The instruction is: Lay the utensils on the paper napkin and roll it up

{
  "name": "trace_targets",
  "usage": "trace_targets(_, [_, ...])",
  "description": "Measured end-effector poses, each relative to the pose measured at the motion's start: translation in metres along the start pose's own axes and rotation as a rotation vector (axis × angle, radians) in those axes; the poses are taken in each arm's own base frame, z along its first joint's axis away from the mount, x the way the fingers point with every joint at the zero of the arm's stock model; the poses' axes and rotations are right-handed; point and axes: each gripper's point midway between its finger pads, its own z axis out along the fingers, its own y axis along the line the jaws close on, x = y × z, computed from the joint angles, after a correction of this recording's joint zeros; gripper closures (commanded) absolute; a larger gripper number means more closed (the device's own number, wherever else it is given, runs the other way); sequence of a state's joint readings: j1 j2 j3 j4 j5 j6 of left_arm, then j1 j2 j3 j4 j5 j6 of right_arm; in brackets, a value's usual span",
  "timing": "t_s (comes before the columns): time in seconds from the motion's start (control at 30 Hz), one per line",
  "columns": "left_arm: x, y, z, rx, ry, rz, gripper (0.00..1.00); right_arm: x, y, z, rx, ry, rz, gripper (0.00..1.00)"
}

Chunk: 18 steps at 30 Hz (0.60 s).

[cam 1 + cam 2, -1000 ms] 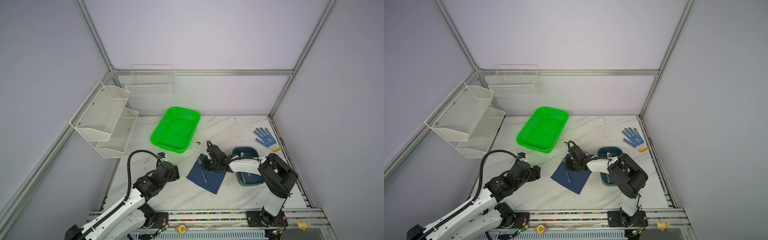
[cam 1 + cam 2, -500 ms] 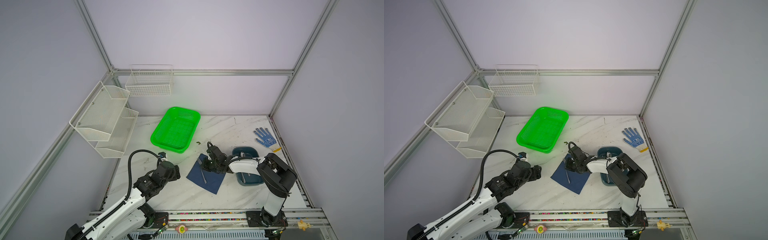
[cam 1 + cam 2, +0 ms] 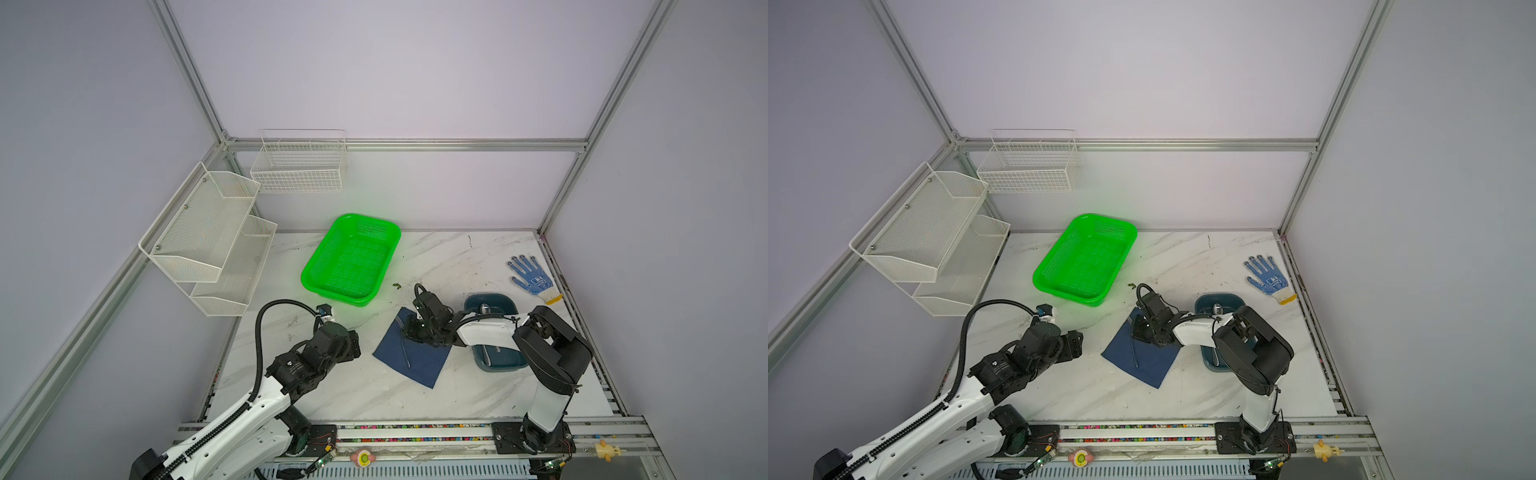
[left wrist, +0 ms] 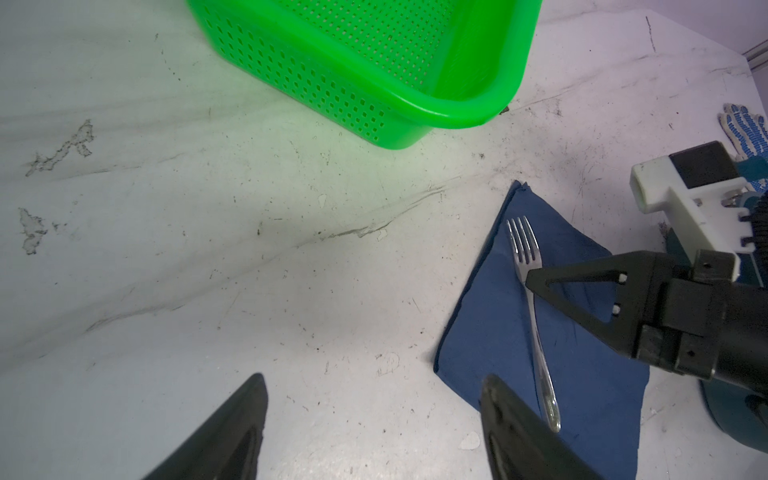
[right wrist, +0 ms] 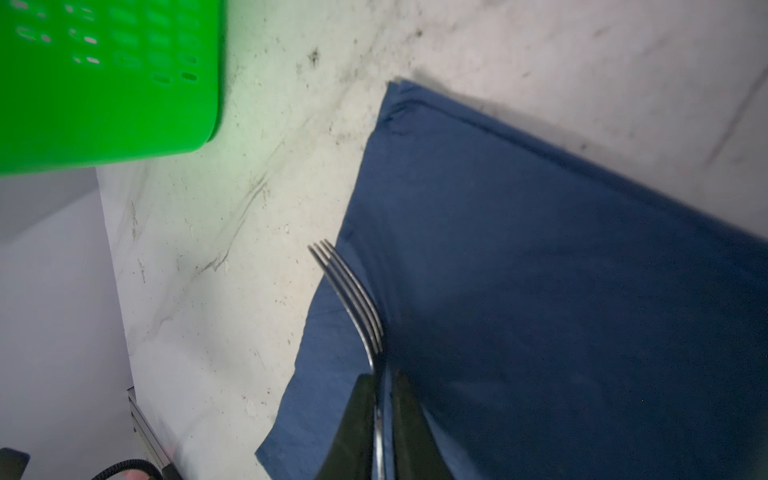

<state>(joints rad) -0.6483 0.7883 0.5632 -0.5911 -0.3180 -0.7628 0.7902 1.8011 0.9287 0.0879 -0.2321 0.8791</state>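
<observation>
Right gripper [image 4: 530, 281], at right, brackets the fork [image 4: 540, 353] lying on the napkin [image 4: 490, 332], grip unclear: best open fully, lift straight. Left gripper [image 4: 372, 377] gapes empty.

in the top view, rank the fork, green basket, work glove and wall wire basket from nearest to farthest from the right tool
1. fork: right at the right tool, lying on the paper napkin.
2. green basket: behind the tool, to the left.
3. work glove: far right, near the table edge.
4. wire basket: up on the back wall, farthest.
</observation>
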Motion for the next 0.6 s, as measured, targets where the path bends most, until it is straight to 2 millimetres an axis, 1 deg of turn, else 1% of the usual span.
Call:
trace_targets(0.07, [-0.001,0.000,-0.001,0.004,-0.004,-0.002,0.21,-0.003,0.001,-0.001,0.008,-0.008,-0.008,0.86])
trace_targets(0.23, [-0.001,0.000,-0.001,0.005,-0.005,-0.002,0.20,-0.008,0.006,-0.002,0.008,-0.022,-0.038,0.81])
trace_targets(0.3, [-0.001,0.000,-0.001,0.005,-0.005,-0.002,0.20,-0.009,0.005,-0.002,0.016,-0.024,-0.050,0.79])
trace_targets(0.53, [-0.001,0.000,-0.001,0.005,-0.005,-0.002,0.20,-0.015,0.000,-0.006,0.077,-0.038,-0.078,0.78])
trace_targets(0.6, [-0.001,-0.001,-0.001,0.005,-0.006,-0.003,0.20,-0.015,-0.001,-0.006,0.087,-0.039,-0.081,0.76])
